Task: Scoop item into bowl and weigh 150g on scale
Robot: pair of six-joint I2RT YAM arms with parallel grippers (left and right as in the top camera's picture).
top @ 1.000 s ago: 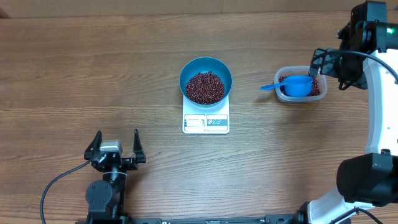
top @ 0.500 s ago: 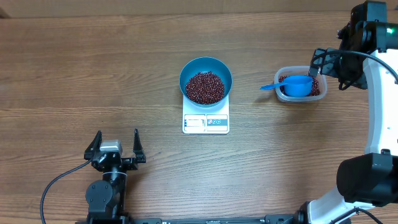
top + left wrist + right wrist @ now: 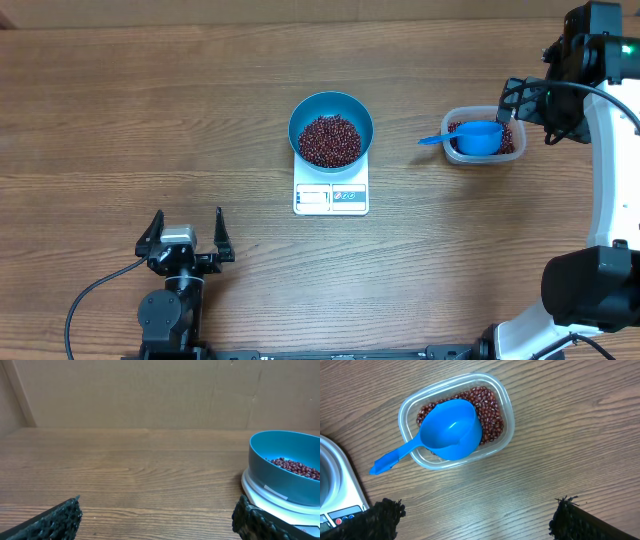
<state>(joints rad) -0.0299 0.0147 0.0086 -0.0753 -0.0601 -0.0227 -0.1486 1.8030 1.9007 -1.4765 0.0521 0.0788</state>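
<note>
While the wooden table (image 3: 150, 110) offers open wood across its whole left half, the left gripper (image 3: 187, 216) sits close to the near edge, jaws spread wide, holding nothing. Over by the right edge the right gripper (image 3: 477, 522) hovers above the clear tub (image 3: 492, 451), jaws just as wide, nothing in them. Mid-table stands the white scale (image 3: 331, 198), display toward the near edge, and the teal bowl (image 3: 299, 120) rides on top of it. The blue scoop (image 3: 451, 430) lies in the tub, handle poking over the rim toward the scale. Beans (image 3: 330, 140) heap the bowl's bottom; more lie in the tub under the scoop. Open wood separates scale and tub.
</note>
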